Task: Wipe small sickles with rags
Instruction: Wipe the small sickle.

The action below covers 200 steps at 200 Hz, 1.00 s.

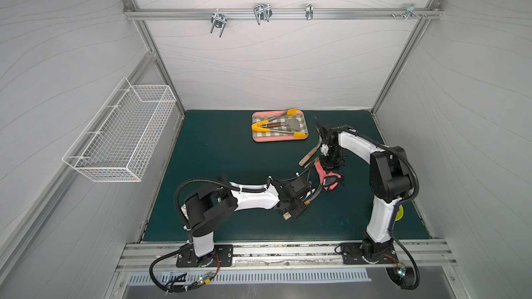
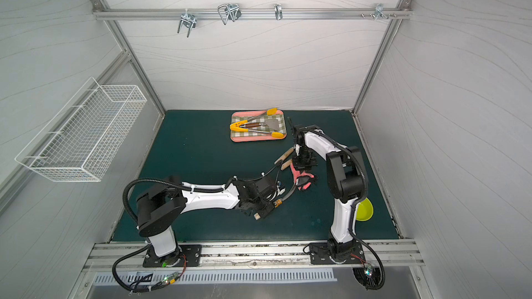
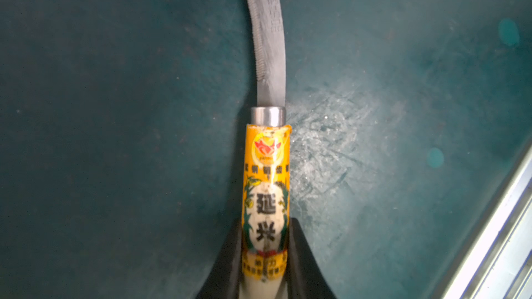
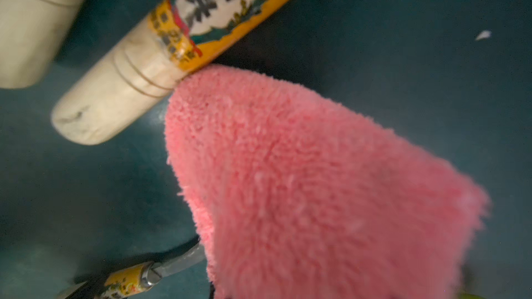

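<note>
My left gripper [image 3: 264, 225] is shut on the labelled wooden handle of one small sickle [image 3: 266, 168], low over the green mat; in a top view it sits mid-table [image 1: 296, 205]. The grey curved blade [image 3: 270, 38] points toward the pink rag [image 1: 328, 181]. From my right gripper [image 1: 328, 162], which is shut on it, the rag [image 4: 302, 182] hangs and hides the fingers. The held sickle's blade [image 4: 178, 263] passes behind the rag's edge. Two more sickles lie on the mat just beyond: a plain handle [image 4: 34, 18] and a labelled one [image 4: 144, 81], also in a top view [image 2: 283, 156].
At the back of the mat, a pink-rimmed checked tray [image 1: 276, 140] holds yellow-tipped tongs [image 1: 270, 125] and a small spatula. A yellow-green bowl [image 2: 365, 209] sits behind the right arm. A white wire basket [image 1: 121, 139] hangs on the left wall, and hooks [image 1: 262, 12] hang from the back rail.
</note>
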Available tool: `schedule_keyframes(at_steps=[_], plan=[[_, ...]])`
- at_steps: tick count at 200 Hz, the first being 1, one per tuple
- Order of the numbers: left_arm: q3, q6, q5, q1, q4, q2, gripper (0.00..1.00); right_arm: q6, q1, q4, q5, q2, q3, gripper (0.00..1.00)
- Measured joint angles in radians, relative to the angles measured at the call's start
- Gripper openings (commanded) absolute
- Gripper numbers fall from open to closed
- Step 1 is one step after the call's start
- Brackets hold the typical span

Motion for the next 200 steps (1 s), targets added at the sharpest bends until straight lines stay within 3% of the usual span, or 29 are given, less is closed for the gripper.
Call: schedule_keyframes(at_steps=[46, 108, 162, 200], plan=[[0.000, -0.014, 0.006, 0.000, 0.001, 0.001, 0.00, 0.004, 0.043, 0.049, 0.001, 0.005, -0.065, 0.06], [0.000, -0.024, 0.002, 0.000, 0.002, 0.001, 0.00, 0.037, 0.098, 0.128, -0.016, -0.098, -0.206, 0.07], [0.000, -0.030, -0.002, -0.002, 0.004, 0.000, 0.00, 0.095, 0.127, 0.195, -0.195, -0.221, -0.369, 0.07], [-0.003, -0.050, -0.001, -0.002, 0.009, 0.000, 0.00, 0.104, 0.113, 0.182, -0.327, -0.231, -0.374, 0.07]])
